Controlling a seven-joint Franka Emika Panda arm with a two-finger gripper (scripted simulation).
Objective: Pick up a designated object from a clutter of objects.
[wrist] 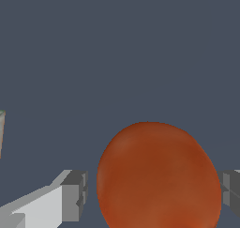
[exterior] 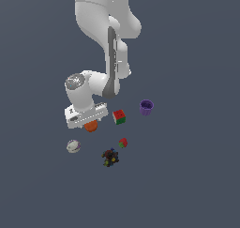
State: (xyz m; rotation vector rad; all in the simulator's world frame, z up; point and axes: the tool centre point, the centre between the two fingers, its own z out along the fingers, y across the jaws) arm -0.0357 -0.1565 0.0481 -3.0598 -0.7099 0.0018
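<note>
Under the wrist, at about 9 o'clock from the cube (exterior: pixel 119 117): orange ball (exterior: pixel 91 126) down on the counter (exterior: pixel 187 185), half hidden by the gripper (exterior: pixel 90 124) in the exterior view. Fills the lower middle of the wrist view (wrist: pixel 158 178), one of the fingers (wrist: pixel 75 196) on each side of it. Fingers spread, a thin gap visible on the left side only, pads apparently not yet both touching. Straddling the ball, not pinching it.

Rest of the clutter well apart from the grasp: purple cup (exterior: pixel 146 107) at 3 o'clock past the cube, whitish ball (exterior: pixel 73 146) at 7 o'clock from the orange one, tiny red-green piece (exterior: pixel 123 142) and dark lump (exterior: pixel 110 157) toward 5 o'clock. Nothing near enough to snag.

Judged step: closing on the ball, lift not begun.

Risks from here:
- Smooth round surface, hard narrow pads. Closing above or below the widest part likely to squeeze the ball out, sending it rolling off toward the cube or the whitish ball.
- Ball looks slightly off-centre between the fingers in the wrist view; one pad arriving first could nudge it sideways before the other bites.
- Height over the counter not readable; too low and the tips scrape, too high and only the crown is caught.
- Quick lift on a light pinch could drop it.
</note>
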